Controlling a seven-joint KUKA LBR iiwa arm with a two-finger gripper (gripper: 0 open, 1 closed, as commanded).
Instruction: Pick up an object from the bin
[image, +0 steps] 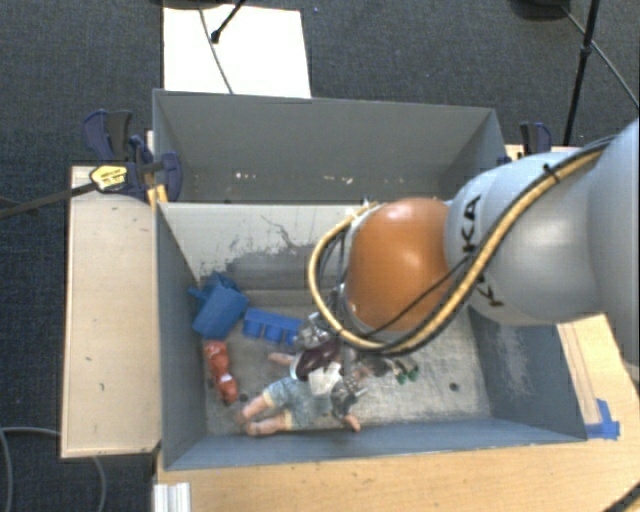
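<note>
Grey bin, front-centre: small doll lying flat, its upper body under the gripper. Grip state, clenched or released, cannot be told.

The arm reaches in from the right, its wrist bent steeply downward under a rounded orange cover. A yellow-and-black cable loops round that cover. The gripper hangs low, toward the near left.

The grey arm bears black "KUKA" lettering (partly crossed by its cable).
</note>
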